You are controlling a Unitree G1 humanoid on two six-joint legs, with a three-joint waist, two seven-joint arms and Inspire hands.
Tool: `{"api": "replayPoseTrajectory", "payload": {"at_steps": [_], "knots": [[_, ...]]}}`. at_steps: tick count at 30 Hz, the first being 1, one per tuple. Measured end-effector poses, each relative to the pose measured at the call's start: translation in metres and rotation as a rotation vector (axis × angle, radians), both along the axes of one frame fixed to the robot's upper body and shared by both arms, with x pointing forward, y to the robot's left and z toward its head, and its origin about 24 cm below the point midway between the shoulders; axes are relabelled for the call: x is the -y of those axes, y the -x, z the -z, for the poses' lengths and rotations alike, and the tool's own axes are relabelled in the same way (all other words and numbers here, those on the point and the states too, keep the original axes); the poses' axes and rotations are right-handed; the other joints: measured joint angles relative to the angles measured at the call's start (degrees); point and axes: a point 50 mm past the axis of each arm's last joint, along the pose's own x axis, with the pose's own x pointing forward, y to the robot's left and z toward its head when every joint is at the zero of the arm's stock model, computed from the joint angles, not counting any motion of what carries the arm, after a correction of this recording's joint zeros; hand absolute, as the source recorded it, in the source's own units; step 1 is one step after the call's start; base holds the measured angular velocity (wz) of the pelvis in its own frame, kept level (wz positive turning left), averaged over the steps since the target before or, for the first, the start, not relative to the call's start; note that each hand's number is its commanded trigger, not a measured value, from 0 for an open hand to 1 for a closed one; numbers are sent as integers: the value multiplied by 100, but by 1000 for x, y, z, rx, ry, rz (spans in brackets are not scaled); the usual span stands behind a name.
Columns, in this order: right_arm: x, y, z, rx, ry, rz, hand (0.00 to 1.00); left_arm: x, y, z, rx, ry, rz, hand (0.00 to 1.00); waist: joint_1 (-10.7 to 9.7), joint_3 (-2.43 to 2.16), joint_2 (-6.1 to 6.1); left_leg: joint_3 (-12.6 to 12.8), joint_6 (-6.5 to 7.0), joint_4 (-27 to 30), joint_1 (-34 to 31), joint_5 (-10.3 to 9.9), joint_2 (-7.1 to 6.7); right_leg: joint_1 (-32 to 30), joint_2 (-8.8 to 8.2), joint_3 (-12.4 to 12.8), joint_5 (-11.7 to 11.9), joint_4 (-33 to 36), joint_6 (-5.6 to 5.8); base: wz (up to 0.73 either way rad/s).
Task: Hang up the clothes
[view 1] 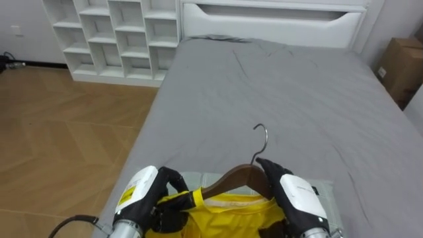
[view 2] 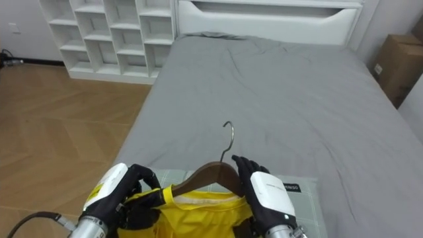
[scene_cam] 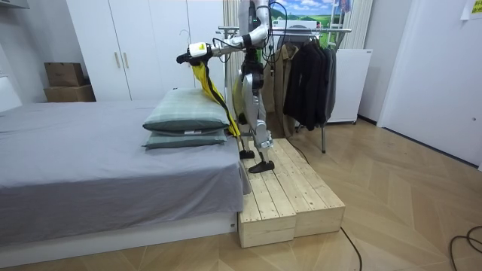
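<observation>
Stands beside the bed (view 1: 277,92), clutches the yellow shirt (view 1: 231,213) in curled fingers of the left hand (view 1: 140,195), touches the wooden hanger (view 1: 231,178) near its hook with the open right hand (view 1: 297,198) fingers.

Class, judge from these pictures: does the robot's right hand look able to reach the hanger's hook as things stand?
Probably yes. The right hand is open beside the hanger just below the hook, which stands free over the bed; nothing lies between.
</observation>
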Motion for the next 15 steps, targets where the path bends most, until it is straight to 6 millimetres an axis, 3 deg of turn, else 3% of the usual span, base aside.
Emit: {"api": "replayPoseTrajectory", "payload": {"at_steps": [8,9,10,12,13,14,15], "knots": [[-3,0,-3,61,2,4,0,2,0,1,-4,4,2,100,13,-4,5,2,0,12,0,0,0,4,1,3,0,0,0,0],[-3,0,-4,71,-2,2,14,2,0,1,-5,4,3,100,13,-5,6,2,0,13,0,0,1,4,0,2,0,0,0,0],[-4,0,-4,75,-2,3,39,2,0,1,-5,3,3,100,12,-5,7,2,0,13,0,0,1,4,0,2,0,0,0,0],[-4,0,-4,79,-3,2,57,2,1,2,-8,3,2,100,11,-9,13,2,0,14,1,0,1,6,0,2,1,0,0,0],[-4,0,-4,80,-5,3,83,1,1,2,-9,3,1,100,10,-10,15,2,0,15,2,0,1,7,0,3,1,0,0,0],[-5,0,-4,82,-10,3,100,1,1,3,-11,2,1,100,8,-12,18,2,0,17,2,0,1,8,0,3,1,1,-1,0],[-6,1,-4,84,-10,2,100,1,1,3,-13,2,0,100,4,-15,22,1,0,21,2,0,2,11,0,2,1,0,-1,0]]}}
